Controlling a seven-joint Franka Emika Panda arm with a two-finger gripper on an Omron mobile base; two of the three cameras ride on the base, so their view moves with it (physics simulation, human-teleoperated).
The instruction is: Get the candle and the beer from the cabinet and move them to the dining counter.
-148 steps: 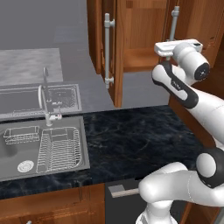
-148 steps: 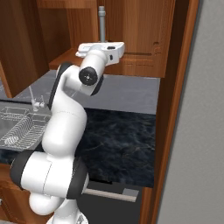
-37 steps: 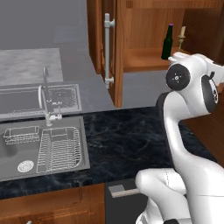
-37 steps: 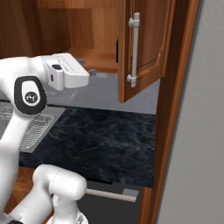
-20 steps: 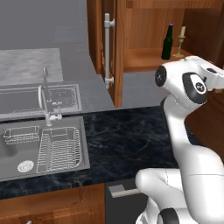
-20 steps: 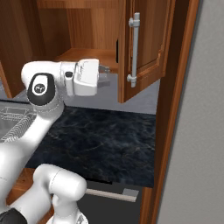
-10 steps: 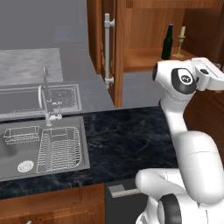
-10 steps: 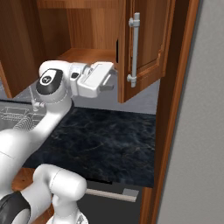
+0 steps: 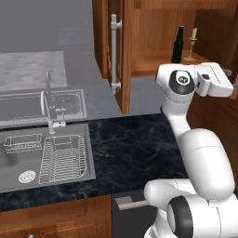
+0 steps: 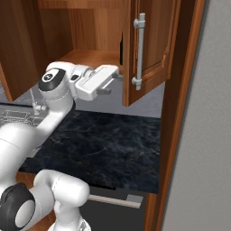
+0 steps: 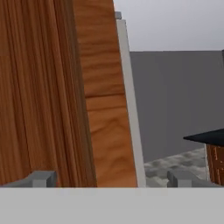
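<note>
Nearest, below the cabinet (image 9: 139, 46): a black marble worktop (image 9: 135, 148) with a steel sink (image 9: 44, 155) and its tap (image 9: 49, 109), lying under the left side of the cabinet's opening. Above that worktop, level with the cabinet's floor: the gripper (image 10: 115, 83), jaws spread wide and holding nothing, pointed toward the inner face of the open right door (image 10: 151, 45), its two finger tips (image 11: 41, 178) framing the door's wood edge in the hand view, probably mid-swing on the way up to the shelf. Both doors swung outward, the left door (image 9: 114, 51) showing its long silver bar handle (image 9: 114, 53), giving clear access to the cabinet's interior. Farthest back, upright on the cabinet's floor toward its rear right: the beer (image 9: 177, 45), and just beside it to the right the shorter candle (image 9: 190, 46), the two apart and neither touched yet. Both items to be fetched, so the task judged barely begun.
</note>
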